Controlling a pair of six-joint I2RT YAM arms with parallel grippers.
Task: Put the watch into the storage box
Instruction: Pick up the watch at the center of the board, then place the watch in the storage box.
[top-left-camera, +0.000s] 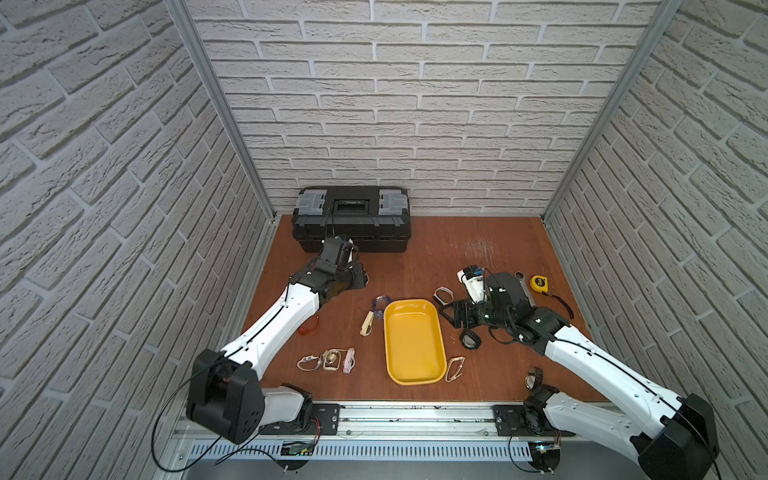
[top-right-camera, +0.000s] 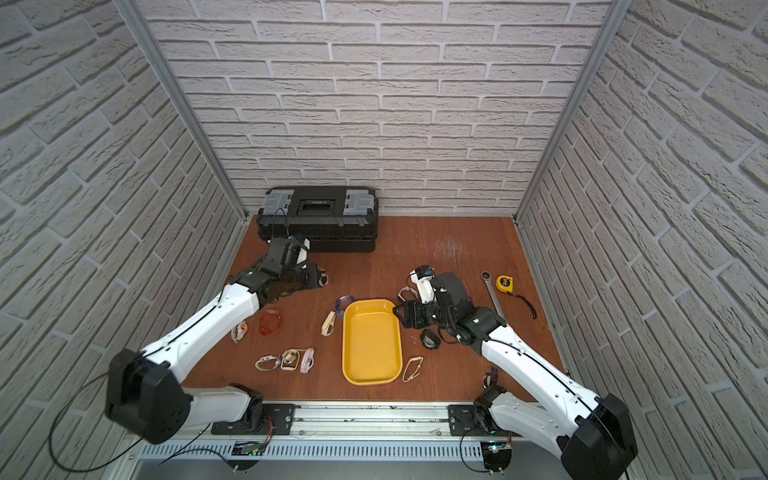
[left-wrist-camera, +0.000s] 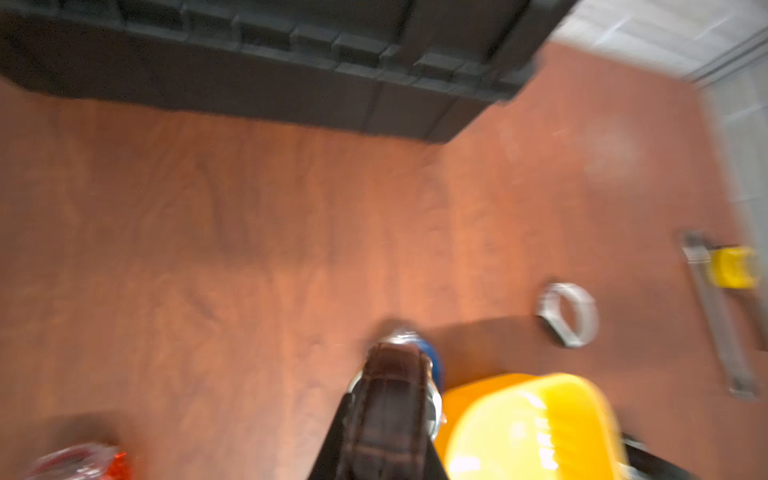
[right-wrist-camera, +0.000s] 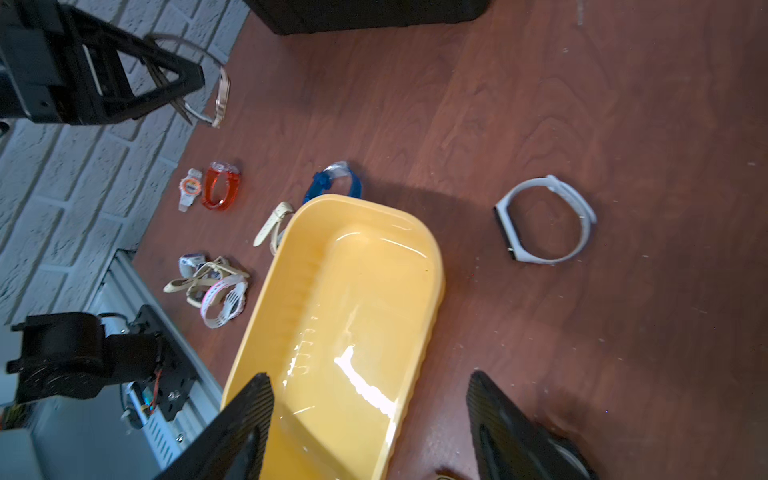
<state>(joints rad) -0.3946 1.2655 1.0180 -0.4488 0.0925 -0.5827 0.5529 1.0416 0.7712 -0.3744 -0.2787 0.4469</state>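
Observation:
My left gripper (top-left-camera: 360, 281) is shut on a watch (left-wrist-camera: 395, 374) with a brown leather strap and a metal case, and holds it above the brown table, in front of the black toolbox. The right wrist view shows that watch (right-wrist-camera: 222, 95) hanging from the left gripper's fingertips (right-wrist-camera: 193, 79). The storage box (top-left-camera: 411, 345) is a shallow yellow tray lying empty in the middle of the table. My right gripper (right-wrist-camera: 370, 378) stands open above the tray's far right rim with nothing between its fingers.
Other watches lie around the tray: a white band (top-left-camera: 442, 295), a black one (top-left-camera: 470, 338), a blue one (top-left-camera: 382, 301), a beige one (top-left-camera: 367, 323), a red one (right-wrist-camera: 220, 187) and a cluster (top-left-camera: 328, 359). The toolbox (top-left-camera: 351, 220) stands at the back. A tape measure (top-left-camera: 539, 282) and a wrench (top-right-camera: 492, 291) lie at the right.

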